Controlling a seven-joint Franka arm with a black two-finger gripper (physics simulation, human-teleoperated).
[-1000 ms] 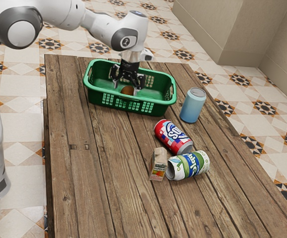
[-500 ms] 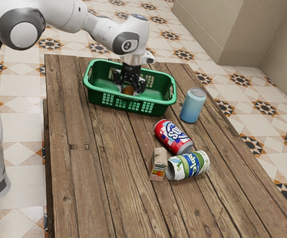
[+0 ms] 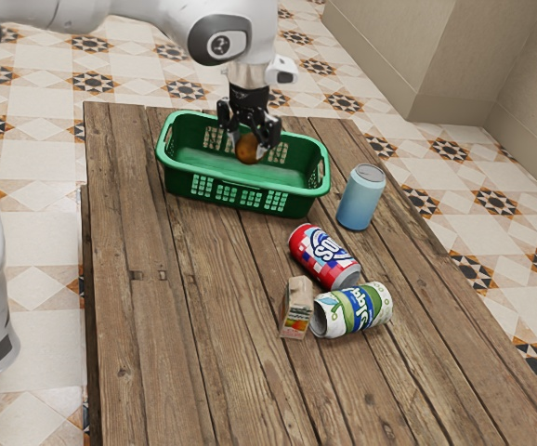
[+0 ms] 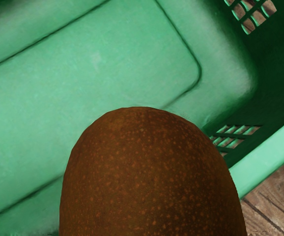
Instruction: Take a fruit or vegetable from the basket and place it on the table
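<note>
The brown fruit [image 4: 152, 172], its near end cut off in the wrist view and the pincer [image 3: 250, 151] clamped on it, hangs over the basket's [image 3: 180, 180] floor. The basket's near wall hides part of that floor. On the surface [image 3: 171, 353], the red can's [image 3: 322, 253] label is partly turned away.

Plank-topped wooden table [image 3: 148, 344]. Near its far edge stands a green basket [image 3: 180, 182]. An upright blue can [image 3: 360, 199] stands between the basket and the long edge on the exterior view's right. Nearer the middle, a red soda can [image 3: 322, 255] and a green-and-white can [image 3: 354, 309] lie sideways, a small carton [image 3: 296, 308] just beside.
</note>
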